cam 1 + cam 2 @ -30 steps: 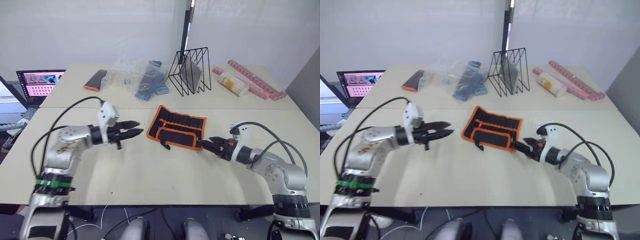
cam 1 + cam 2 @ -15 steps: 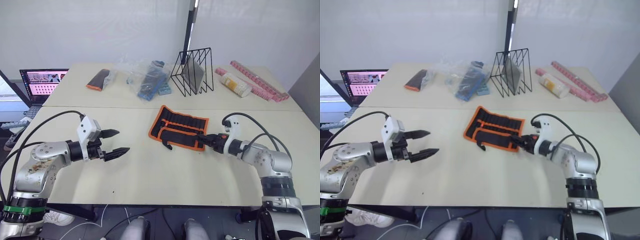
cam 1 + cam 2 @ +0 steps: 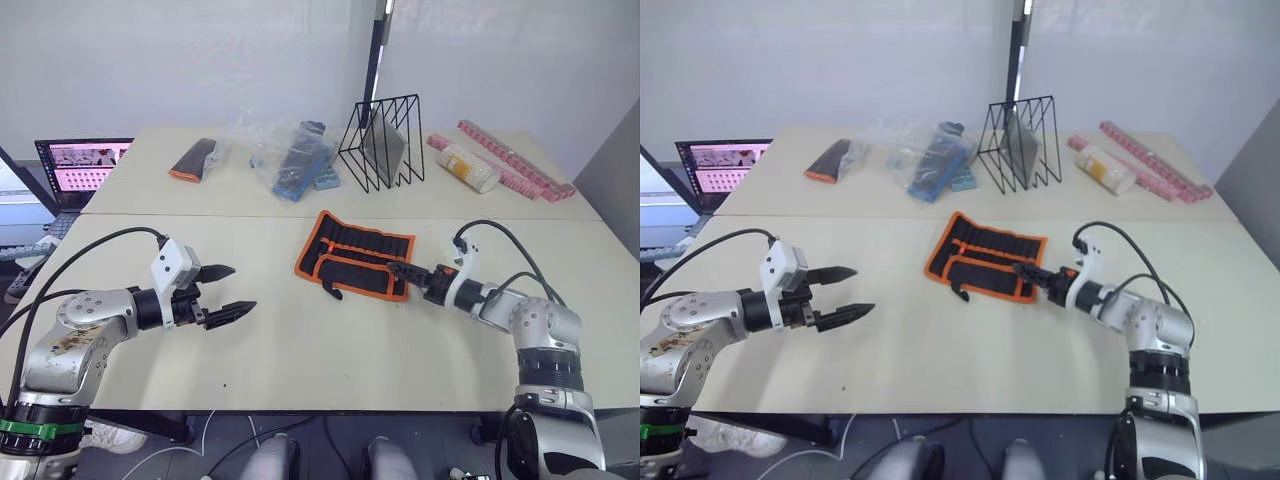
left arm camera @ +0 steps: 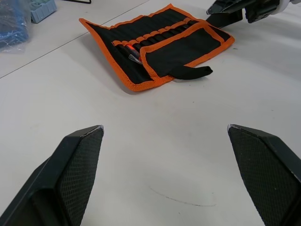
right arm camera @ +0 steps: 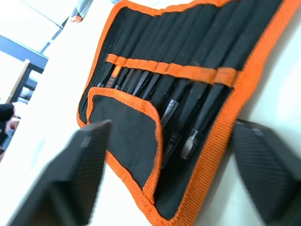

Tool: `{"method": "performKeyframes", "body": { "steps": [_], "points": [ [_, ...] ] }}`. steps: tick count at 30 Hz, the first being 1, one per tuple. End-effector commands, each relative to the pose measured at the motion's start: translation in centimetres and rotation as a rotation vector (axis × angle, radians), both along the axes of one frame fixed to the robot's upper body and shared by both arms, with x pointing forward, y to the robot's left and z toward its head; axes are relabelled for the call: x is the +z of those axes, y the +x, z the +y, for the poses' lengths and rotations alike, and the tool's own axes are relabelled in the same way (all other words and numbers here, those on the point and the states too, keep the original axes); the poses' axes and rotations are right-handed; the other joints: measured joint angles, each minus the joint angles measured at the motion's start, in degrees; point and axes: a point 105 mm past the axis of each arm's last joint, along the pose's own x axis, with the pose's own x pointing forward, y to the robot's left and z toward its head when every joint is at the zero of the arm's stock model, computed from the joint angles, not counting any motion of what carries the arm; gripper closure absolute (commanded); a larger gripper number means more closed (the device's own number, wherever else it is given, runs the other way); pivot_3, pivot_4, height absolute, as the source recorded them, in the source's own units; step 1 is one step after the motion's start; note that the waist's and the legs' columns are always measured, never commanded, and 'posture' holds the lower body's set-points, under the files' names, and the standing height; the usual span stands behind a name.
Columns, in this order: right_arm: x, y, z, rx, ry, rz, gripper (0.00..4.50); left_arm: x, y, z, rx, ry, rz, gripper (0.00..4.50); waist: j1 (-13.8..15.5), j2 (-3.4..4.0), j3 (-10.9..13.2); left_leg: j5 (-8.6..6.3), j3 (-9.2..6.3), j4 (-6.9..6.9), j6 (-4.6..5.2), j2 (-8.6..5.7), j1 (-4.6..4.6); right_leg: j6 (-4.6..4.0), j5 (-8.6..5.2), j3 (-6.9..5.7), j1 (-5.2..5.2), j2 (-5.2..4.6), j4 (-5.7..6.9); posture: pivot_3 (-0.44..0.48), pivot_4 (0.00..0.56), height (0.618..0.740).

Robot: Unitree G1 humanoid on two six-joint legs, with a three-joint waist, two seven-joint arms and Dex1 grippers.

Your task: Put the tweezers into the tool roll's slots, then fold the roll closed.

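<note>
The tool roll (image 3: 354, 254), soft black fabric bound in orange, lies partly folded on the tabletop (image 3: 330, 340), slim tweezers (image 5: 176, 110) seated in its slots. Just beside it the right claw (image 3: 400, 270) gapes empty; well apart, the left claw (image 3: 225, 292) also spreads wide, empty. A careless fold could shake tweezers loose.

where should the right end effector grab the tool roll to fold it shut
Probably the orange-bound edge of the tool roll nearest the right end effector, coming in low from the robot's right. That edge lies flat and free on the table, beside the open fingers, and the tweezers already sit in their slots.
</note>
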Motion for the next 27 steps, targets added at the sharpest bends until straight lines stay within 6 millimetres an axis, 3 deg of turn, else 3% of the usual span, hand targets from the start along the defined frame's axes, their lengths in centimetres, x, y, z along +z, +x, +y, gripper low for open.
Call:
{"method": "performKeyframes", "body": {
  "steps": [1, 8, 17, 25, 27],
  "points": [
    [0.8, -0.1, 0.0, -0.002, 0.035, -0.027, 2.06, 1.0, 0.3, 0.2, -0.003, 0.029, -0.047, 0.00, -0.01, 0.00, 0.00, 0.00, 0.00, 0.00, 0.00, 0.00, 0.00, 0.00, 0.00, 0.00, 0.00, 0.00, 0.00, 0.000, 0.150, 0.687],
    [0.7, -0.3, -0.5, -0.024, 0.090, -0.017, 4.48, 0.9, 0.6, -0.3, -0.014, 0.019, -0.044, 0.00, 0.03, 0.00, 0.00, 0.00, 0.01, -0.02, 0.00, 0.00, 0.01, 0.00, 0.00, 0.00, 0.01, 0.00, -0.02, 0.000, 0.150, 0.687],
    [1.7, -1.0, -2.6, -0.028, 0.069, -0.029, 4.48, 1.0, 0.6, -0.5, -0.033, -0.003, -0.028, 0.00, 0.26, 0.00, 0.00, 0.00, 0.01, -0.04, 0.00, -0.03, 0.01, 0.00, 0.00, -0.03, 0.03, -0.03, -0.06, 0.000, 0.150, 0.687],
    [3.1, -2.6, -6.1, 0.021, -0.097, -0.038, 4.48, 0.0, 0.1, -1.2, -0.056, -0.024, 0.005, 0.00, 0.16, 0.04, 0.02, 0.01, 0.03, -0.06, 0.00, -0.02, -0.01, 0.00, 0.00, -0.03, 0.04, -0.04, -0.12, 0.000, 0.150, 0.687],
    [3.3, -2.5, -6.3, 0.035, -0.186, -0.069, 4.48, -0.5, -0.1, -1.4, -0.063, -0.028, 0.017, 0.00, 0.06, 0.04, 0.02, 0.01, 0.03, -0.07, 0.00, -0.01, 0.00, 0.00, 0.00, -0.03, 0.06, -0.04, -0.15, 0.000, 0.150, 0.687]
  ]
}}
